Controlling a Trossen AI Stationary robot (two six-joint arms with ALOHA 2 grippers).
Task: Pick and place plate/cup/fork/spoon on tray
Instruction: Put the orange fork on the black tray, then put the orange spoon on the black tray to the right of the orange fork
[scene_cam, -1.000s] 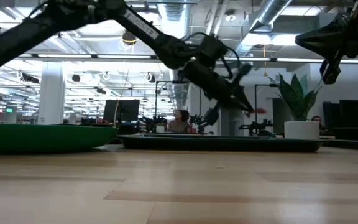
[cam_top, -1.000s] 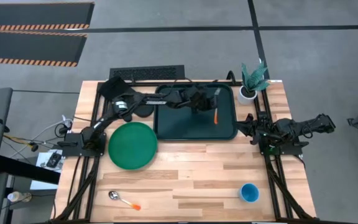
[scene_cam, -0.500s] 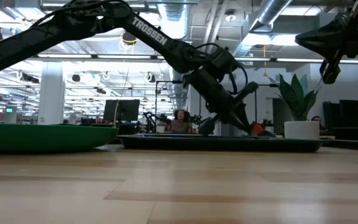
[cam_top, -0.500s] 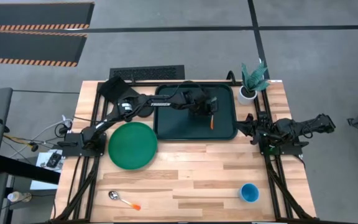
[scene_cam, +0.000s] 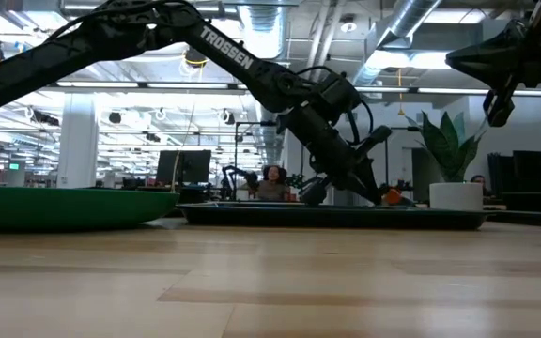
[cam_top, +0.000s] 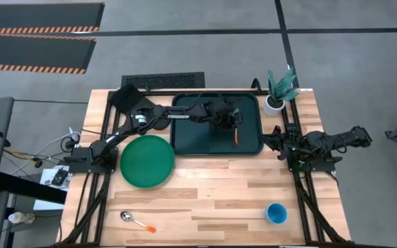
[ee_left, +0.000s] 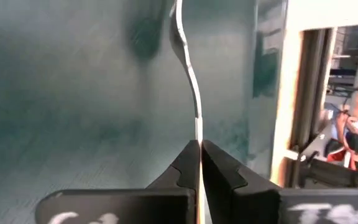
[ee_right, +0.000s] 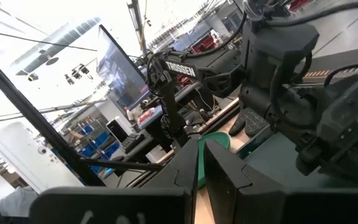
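Note:
My left gripper (cam_top: 231, 122) is low over the right part of the dark tray (cam_top: 185, 141) and is shut on the fork (cam_top: 236, 135). The fork's orange handle points toward the table's near edge. The green plate (cam_top: 147, 160) lies on the table left of the tray. The orange-handled spoon (cam_top: 136, 221) lies near the front left. The blue cup (cam_top: 276, 213) stands near the front right. My right gripper (cam_top: 281, 141) waits slightly open and empty at the table's right side. My left gripper pinches the fork between its two fingers on the slim metal neck (ee_left: 196, 127), which shows edge-on. The neck and tines (ee_left: 178, 28) run forward from the fingertips, just above the tray floor. The fingers slant down. The orange handle end (scene_cam: 390, 196) sits just above the tray rim; whether it touches the tray, I cannot tell.
A white pot with a green plant (cam_top: 279, 89) stands at the tray's far right corner. A black mitt (cam_top: 124, 98) lies at the far left, with a dark grille (cam_top: 163, 81) behind it. Bare wood lies between the plate and the cup.
My left gripper has gone down toward the tray floor with the fork and has stayed shut. The fork has sunk from well above the rim to just over it, its orange handle moving a little toward the near edge. In the last half second it has hardly moved.

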